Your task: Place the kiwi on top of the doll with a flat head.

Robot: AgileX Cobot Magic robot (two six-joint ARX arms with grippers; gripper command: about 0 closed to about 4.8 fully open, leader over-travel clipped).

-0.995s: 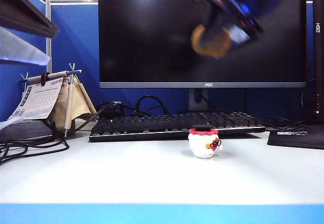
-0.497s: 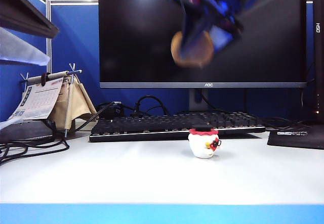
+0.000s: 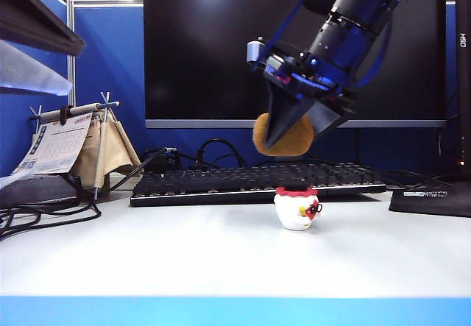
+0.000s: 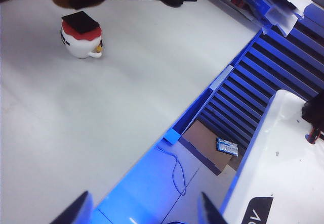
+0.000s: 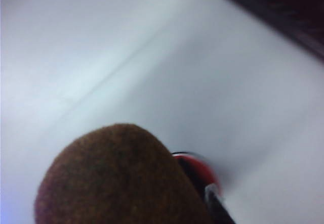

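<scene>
Exterior view: the right gripper [image 3: 285,131] has its jaws closed on the kiwi [image 3: 283,136], hanging just above and slightly left of the doll with a flat head [image 3: 296,208], which stands on the table [image 3: 184,252] before the keyboard [image 3: 221,182]. The step calls for centring the fruit over the flat top, lowering gently and releasing only once it rests level. The left gripper [image 4: 143,211] is spread wide and empty, only its 2 fingertips showing. The right wrist view is blurred and the kiwi hides most of the doll.

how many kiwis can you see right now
1. The kiwi is held in the right end effector, just above the doll on the table. None other shows; the left end effector is empty.
</scene>
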